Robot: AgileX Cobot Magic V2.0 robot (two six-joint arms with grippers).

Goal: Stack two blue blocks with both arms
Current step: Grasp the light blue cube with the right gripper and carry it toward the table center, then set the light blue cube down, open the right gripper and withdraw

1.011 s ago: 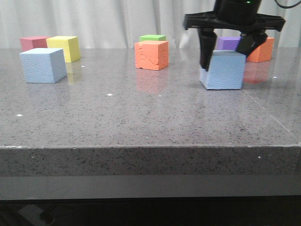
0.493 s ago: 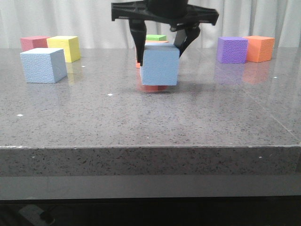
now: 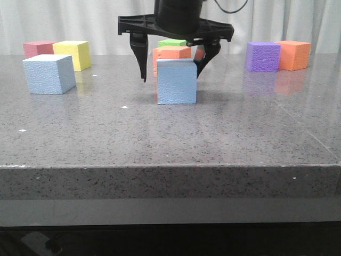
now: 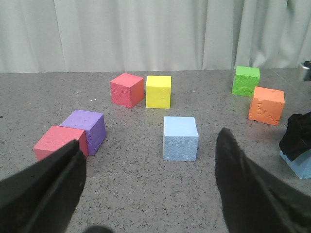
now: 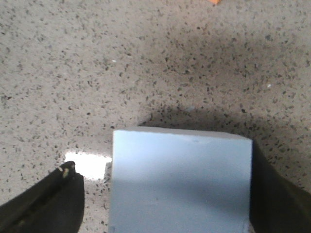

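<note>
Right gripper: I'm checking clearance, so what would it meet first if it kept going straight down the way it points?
The right gripper points down with jaws open astride the pale sky-blue foam cube. Its palm would likely meet that cube's top first; the fingertips would reach the grey speckled stone table beside it.

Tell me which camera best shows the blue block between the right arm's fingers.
The front view: the blue block sits whole on the table, the right gripper open around it. The right wrist view shows only its top; the left wrist view catches one corner.
</note>
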